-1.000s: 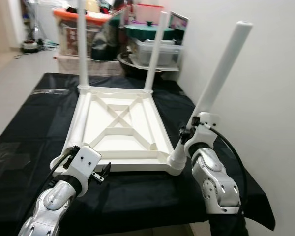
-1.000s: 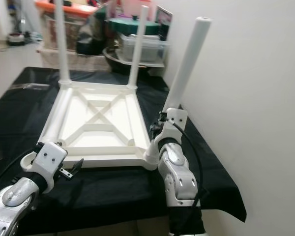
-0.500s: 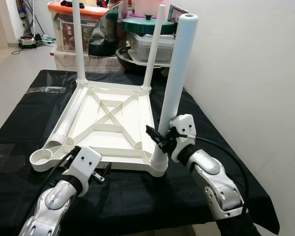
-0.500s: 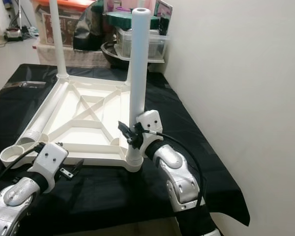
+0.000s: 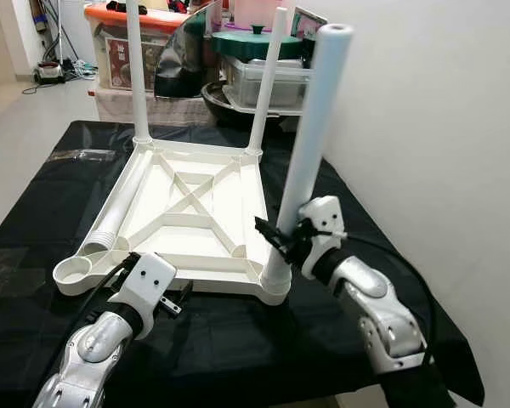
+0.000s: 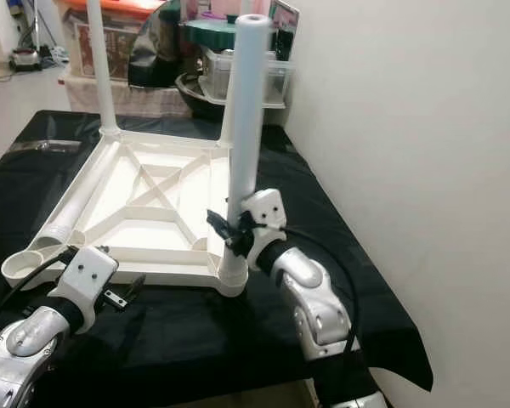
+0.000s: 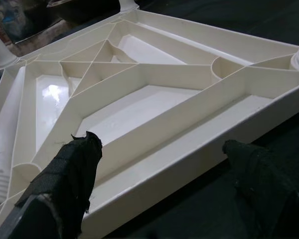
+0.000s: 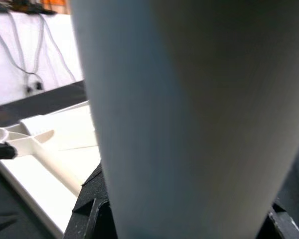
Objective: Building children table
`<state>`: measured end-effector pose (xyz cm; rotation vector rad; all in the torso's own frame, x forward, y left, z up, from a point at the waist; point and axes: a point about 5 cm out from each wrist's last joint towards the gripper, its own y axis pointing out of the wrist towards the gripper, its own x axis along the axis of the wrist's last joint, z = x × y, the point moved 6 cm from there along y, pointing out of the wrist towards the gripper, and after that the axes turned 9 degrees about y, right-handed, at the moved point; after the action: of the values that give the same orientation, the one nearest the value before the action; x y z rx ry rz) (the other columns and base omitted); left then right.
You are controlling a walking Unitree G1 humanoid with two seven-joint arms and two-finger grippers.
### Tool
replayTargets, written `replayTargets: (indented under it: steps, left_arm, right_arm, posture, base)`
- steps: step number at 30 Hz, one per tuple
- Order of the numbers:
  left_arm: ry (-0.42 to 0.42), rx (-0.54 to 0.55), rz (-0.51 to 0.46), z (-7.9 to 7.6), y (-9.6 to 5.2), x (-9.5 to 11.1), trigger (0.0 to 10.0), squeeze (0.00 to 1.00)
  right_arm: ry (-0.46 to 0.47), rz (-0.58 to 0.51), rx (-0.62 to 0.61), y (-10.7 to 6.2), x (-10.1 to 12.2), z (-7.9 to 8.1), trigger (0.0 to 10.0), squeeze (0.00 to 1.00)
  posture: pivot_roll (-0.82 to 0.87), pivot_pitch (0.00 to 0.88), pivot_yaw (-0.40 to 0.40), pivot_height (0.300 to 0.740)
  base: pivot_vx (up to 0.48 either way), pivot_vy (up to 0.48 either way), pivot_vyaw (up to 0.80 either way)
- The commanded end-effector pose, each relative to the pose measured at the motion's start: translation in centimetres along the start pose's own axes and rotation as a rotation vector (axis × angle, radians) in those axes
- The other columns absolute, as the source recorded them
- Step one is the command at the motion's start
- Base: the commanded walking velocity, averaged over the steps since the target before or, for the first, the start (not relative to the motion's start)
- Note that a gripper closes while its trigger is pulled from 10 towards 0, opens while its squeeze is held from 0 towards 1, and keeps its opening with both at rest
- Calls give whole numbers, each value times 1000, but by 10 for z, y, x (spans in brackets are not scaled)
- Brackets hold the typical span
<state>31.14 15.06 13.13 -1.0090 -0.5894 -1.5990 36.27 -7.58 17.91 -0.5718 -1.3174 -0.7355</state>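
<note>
A white children's table top (image 5: 212,283) lies upside down on the black-covered table (image 5: 238,340). Two white legs (image 5: 137,76) (image 5: 268,85) stand upright in its far corners. A third leg (image 5: 310,136) sits in the near right corner socket, leaning slightly right. My right gripper (image 5: 282,240) is shut on it low down, and the right wrist view has that leg (image 8: 189,99) close up. A fourth leg (image 5: 123,204) lies inside the top along its left side. The near left socket (image 5: 72,274) is empty. My left gripper (image 7: 164,164) hovers open at the top's front edge.
Plastic storage boxes (image 5: 123,51), a green-lidded bin (image 5: 259,64) and a dark basin are stacked beyond the table's far end. A white wall (image 5: 433,127) runs close along the right side. Open floor (image 5: 17,119) lies to the left.
The held leg has swung from a strong rightward lean to nearly upright in its socket. My right gripper turned with it, staying on its right side. The left arm has stayed put.
</note>
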Motion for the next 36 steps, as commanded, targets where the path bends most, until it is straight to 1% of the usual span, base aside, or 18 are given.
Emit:
replayTargets:
  steps: [1, 10, 11, 12, 14, 20, 22, 23, 26, 27, 28, 29, 30, 32, 33, 34, 35, 36]
  left_arm:
    - [-2, -24, -6, -6, 3, 1, 10000, 0]
    - [5, -12, -4, -1, 3, 0, 10000, 0]
    - [4, -10, -2, -1, 1, -1, 10000, 0]
    - [4, -10, -2, -1, 1, -1, 10000, 0]
    - [1, -13, 0, -3, 1, -1, 10000, 0]
    - [2, -16, 2, -3, 1, -3, 10000, 0]
    - [2, -16, 3, -2, 1, -3, 10000, 0]
    - [2, -13, 4, -1, 0, -4, 10000, 0]
    - [2, -13, 4, -1, 0, -4, 10000, 0]
    - [0, -10, 6, -1, -1, -4, 10000, 0]
    - [-2, -8, 8, -1, -1, -4, 10000, 0]
    - [-2, -8, 8, -1, -1, -4, 10000, 0]
    - [-3, -5, 11, 0, -3, -5, 10000, 0]
    - [-3, -5, 11, 0, -3, -5, 10000, 0]
    - [-5, -3, 14, 0, -3, -6, 10000, 0]
    - [-5, -3, 14, 0, -3, -6, 10000, 0]
    - [-6, 1, 21, 1, -4, -8, 10000, 0]
    - [-6, 1, 21, 1, -4, -8, 10000, 0]
  right_arm:
    - [121, 114, 88, -2, -30, 4, 0, 0]
    - [69, 152, 113, 3, -36, 1, 0, 0]
    - [52, 172, 165, 4, -40, 10, 0, 0]
    - [52, 172, 165, 4, -40, 10, 0, 0]
    - [51, 197, 226, 5, -46, 19, 0, 0]
    - [50, 217, 273, 4, -49, 23, 0, 0]
    - [53, 215, 259, 7, -49, 20, 0, 0]
    - [65, 209, 164, 13, -49, 9, 0, 0]
    - [65, 209, 164, 13, -49, 9, 0, 0]
    - [104, 191, -47, 19, -49, -18, 0, 0]
    - [163, 155, -345, 14, -50, -55, 0, 0]
    - [163, 155, -345, 14, -50, -55, 0, 0]
    - [230, 129, -641, -5, -57, -87, 0, 0]
    - [230, 129, -641, -5, -57, -87, 0, 0]
    - [274, 112, -840, -26, -65, -104, 0, 0]
    - [274, 112, -840, -26, -65, -104, 0, 0]
    - [311, 80, -1028, -54, -74, -107, 0, 0]
    - [311, 80, -1028, -54, -74, -107, 0, 0]
  posture:
    - [106, 0, -137, 740]
    - [118, 0, -151, 740]
    - [122, 0, -151, 740]
    - [122, 0, -151, 740]
    - [124, 0, -152, 740]
    - [124, 0, -152, 740]
    - [125, 0, -156, 740]
    - [126, 0, -160, 740]
    - [126, 0, -160, 740]
    - [128, 0, -163, 740]
    - [128, 0, -165, 740]
    - [128, 0, -165, 740]
    - [128, 0, -163, 740]
    - [128, 0, -163, 740]
    - [128, 0, -161, 740]
    - [128, 0, -161, 740]
    - [127, 0, -149, 740]
    - [127, 0, -149, 740]
  base:
    - [0, 0, 0]
    - [0, 0, 0]
    - [0, 0, 0]
    - [0, 0, 0]
    - [0, 0, 0]
    - [0, 0, 0]
    - [0, 0, 0]
    - [0, 0, 0]
    - [0, 0, 0]
    - [0, 0, 0]
    - [0, 0, 0]
    - [0, 0, 0]
    - [0, 0, 0]
    - [0, 0, 0]
    - [0, 0, 0]
    - [0, 0, 0]
    - [0, 0, 0]
    - [0, 0, 0]
